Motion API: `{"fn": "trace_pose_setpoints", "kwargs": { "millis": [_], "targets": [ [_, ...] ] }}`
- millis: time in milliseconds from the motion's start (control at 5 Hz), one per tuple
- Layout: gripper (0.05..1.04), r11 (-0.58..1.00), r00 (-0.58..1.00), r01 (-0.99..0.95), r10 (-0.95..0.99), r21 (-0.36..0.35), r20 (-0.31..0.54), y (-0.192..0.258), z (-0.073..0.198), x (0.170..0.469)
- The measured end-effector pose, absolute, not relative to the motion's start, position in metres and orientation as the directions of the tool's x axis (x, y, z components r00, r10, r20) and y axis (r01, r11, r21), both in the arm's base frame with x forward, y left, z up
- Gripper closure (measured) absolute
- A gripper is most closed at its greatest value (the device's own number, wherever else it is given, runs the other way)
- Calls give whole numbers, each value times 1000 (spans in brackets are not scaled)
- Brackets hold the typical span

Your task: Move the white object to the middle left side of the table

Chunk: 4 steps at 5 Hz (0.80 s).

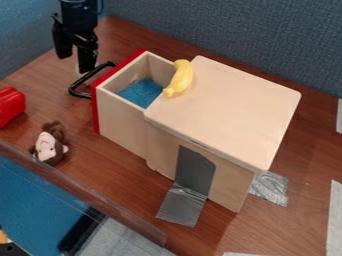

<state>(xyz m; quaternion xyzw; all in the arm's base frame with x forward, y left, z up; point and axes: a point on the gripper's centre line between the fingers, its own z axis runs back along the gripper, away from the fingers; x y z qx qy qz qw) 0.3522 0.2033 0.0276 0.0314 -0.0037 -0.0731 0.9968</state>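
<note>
Nearest the camera, a clear panel (133,220) edges the brown wooden table (117,165). Fingers parted, the black claw (76,64) hangs at upper left; a small whitish object (79,76), mostly hidden, shows beside its tip, near the black drawer handle (79,84).

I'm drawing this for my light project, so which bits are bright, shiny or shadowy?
Camera view: the wooden box's flat top is bright, its side with the grey doorway is dimmer, and the crinkled silver tape glints.
</note>
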Motion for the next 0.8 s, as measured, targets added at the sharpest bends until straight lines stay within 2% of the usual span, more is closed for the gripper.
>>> {"fn": "trace_pose_setpoints", "kwargs": {
  "millis": [600, 800],
  "targets": [
    [83, 985, 989, 151, -150, 83, -13, 199, 21, 353],
    [83, 985, 987, 158, -158, 64, 5, 193, 26, 360]
  ]
}}
